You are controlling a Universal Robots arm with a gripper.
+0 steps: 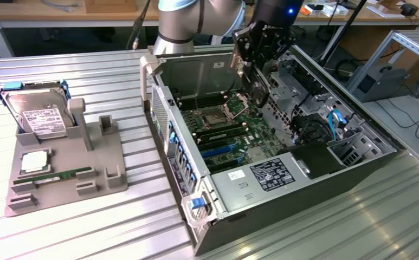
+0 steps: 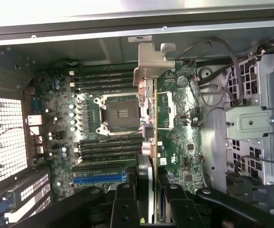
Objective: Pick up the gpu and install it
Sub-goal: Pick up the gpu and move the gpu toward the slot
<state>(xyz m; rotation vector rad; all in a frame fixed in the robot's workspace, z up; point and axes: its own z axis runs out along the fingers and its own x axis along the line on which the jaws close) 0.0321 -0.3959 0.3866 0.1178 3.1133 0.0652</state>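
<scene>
I'm holding the thin black gpu card (image 2: 149,102) in half-closed jaws, edge-down above the green motherboard (image 2: 179,135), long axis running straight ahead, silver bracket (image 2: 151,59) farthest out.

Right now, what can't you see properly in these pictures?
Wrist view: the gripped end of the gpu, hidden between the black fingers.
Exterior view: the motherboard patch behind the gpu, covered by it.
Exterior view: label words on the hard drive, too small.

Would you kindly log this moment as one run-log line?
jaws: shut on gpu | gpu: hanging over motherboard in open case | installed: not yet
</scene>
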